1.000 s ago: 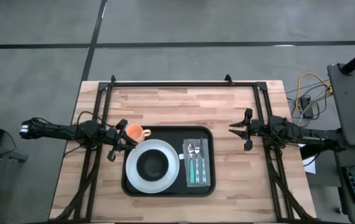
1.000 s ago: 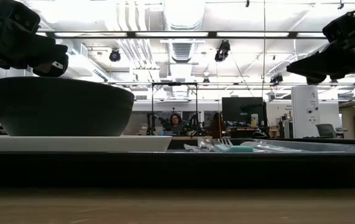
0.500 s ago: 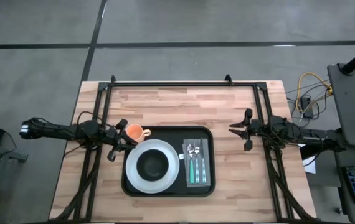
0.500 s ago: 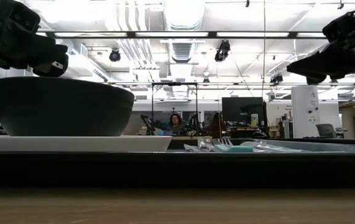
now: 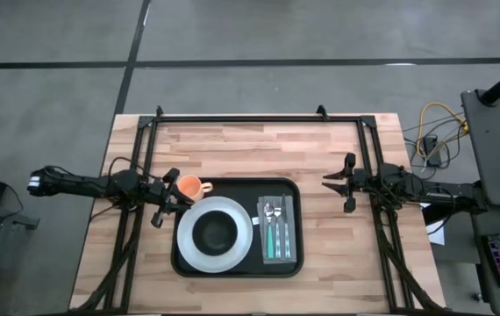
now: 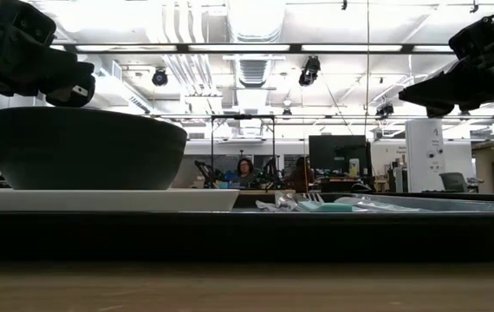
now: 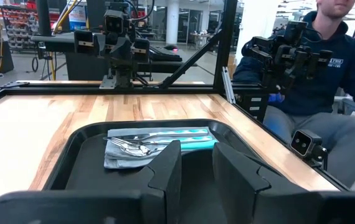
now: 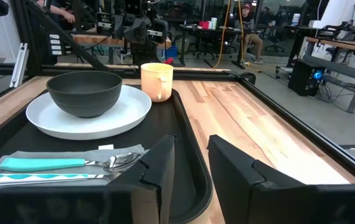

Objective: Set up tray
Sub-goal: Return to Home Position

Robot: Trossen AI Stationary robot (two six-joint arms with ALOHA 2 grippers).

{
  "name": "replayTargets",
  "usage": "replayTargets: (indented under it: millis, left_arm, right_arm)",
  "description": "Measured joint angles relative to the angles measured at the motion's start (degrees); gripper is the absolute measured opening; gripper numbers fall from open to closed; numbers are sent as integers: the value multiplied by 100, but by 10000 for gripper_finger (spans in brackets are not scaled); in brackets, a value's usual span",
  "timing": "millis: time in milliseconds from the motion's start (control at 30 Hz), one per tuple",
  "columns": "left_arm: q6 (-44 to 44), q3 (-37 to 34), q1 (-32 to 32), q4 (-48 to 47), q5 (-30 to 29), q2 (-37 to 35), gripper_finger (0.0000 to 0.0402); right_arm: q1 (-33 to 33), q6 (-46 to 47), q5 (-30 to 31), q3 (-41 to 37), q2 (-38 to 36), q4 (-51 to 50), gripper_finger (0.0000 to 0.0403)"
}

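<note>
The black tray (image 5: 237,263) lies on the wooden table, near its front middle. On its left half a white plate (image 5: 190,250) carries a dark bowl (image 5: 215,233). An orange mug (image 5: 189,186) stands upright at the tray's far left corner. On its right half a grey napkin (image 5: 287,230) holds teal-handled cutlery (image 5: 273,235). My left gripper (image 5: 169,198) hovers level just left of the mug and plate, open and empty (image 7: 196,163). My right gripper (image 5: 331,183) hovers level off the tray's right side, open and empty (image 8: 191,155).
Black frame rails (image 5: 250,118) run along the table's far edge and down both sides. Bare wood (image 5: 250,149) lies between the tray and the far rail. A seated person (image 7: 327,81) shows beyond the table's front edge, near its right end, and more people are in the room behind (image 6: 245,169).
</note>
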Motion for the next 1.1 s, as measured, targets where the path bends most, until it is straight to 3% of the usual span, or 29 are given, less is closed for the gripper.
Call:
replayTargets:
  millis: [367, 1100]
  left_arm:
    - [1, -1, 0, 0, 0, 0, 75]
    - [0, -1, 0, 0, 0, 0, 75]
  right_arm:
    - [-1, 0, 1, 0, 0, 0, 70]
    - [-1, 0, 0, 0, 0, 0, 78]
